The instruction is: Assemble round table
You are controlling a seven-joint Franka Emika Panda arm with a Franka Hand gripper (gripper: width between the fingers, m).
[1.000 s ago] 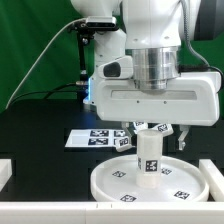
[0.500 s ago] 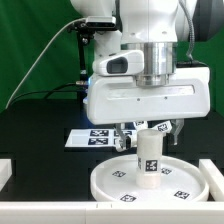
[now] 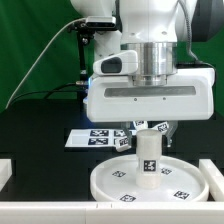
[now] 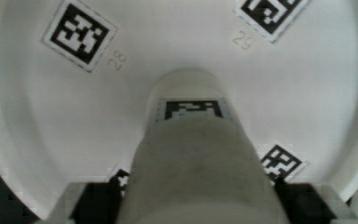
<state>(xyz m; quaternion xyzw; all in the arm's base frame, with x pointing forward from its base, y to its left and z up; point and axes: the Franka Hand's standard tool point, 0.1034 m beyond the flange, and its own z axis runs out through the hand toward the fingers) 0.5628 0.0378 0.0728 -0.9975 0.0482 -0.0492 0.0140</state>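
Note:
The large round disc [image 3: 104,184] lies flat on the black table near the front, tags up. The short thick leg [image 3: 148,160] stands upright at its middle. My gripper [image 3: 148,136] comes straight down and is shut on the leg's upper part. In the wrist view the leg [image 4: 202,140] runs between my dark fingers [image 4: 101,200] toward the disc [image 4: 158,60], and both pads press its sides. Small tagged white pieces [image 3: 125,141] show beside the fingers at the leg's top. I cannot make out the cross-shaped base there.
The marker board [image 3: 88,138] lies flat behind the disc at the exterior view's left. White rails stand at the left [image 3: 5,172], the right [image 3: 217,172] and along the front [image 3: 50,213]. The robot base [image 3: 92,75] and a green curtain stand behind.
My hand has turned about its vertical axis, its body swinging toward the exterior view's left, and has just closed on the leg. The leg stays upright on the disc.

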